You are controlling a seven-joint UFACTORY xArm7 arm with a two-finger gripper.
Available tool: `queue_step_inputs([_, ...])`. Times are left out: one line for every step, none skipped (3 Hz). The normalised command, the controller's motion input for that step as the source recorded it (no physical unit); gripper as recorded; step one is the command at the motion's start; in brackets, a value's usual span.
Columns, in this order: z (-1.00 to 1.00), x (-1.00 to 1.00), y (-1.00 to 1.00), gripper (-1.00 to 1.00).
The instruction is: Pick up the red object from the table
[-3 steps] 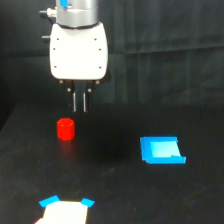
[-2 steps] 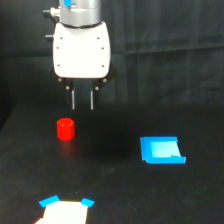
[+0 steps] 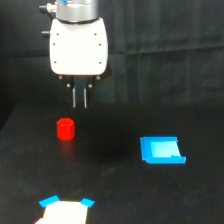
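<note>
So the whole scene sits on the table (image 3: 115,200), a flat matte black top with a slight sheen. Nearest the camera, at the bottom edge on the exterior view's left, there's a pale card-like thing with cyan corners (image 3: 65,210), partly cut off by the frame, with a tiny bit of red at its lower left corner. Can't tell what it is exactly.

Further back on the exterior view's right lies a flat cyan-blue square (image 3: 161,149), well apart from everything else.

The red object (image 3: 65,129) stands upright on the table at about the same depth, over on the left. Nothing is touching it and nothing blocks it.

The gripper (image 3: 79,98) hangs above and just right of it, behind it, with the two thin dark fingers (image 3: 74,97) apart and holding nothing. Big white body (image 3: 79,46) above them.

At the far back is a black pleated curtain (image 3: 170,50). No readable writing or labels anywhere.
</note>
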Motion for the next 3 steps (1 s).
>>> queue_step_inputs([0.03,0.59,0.05,1.00])
queue_step_inputs([1.00,-0.31,-1.00,-1.00])
queue_step_inputs([0.21,1.00,-0.09,1.00])
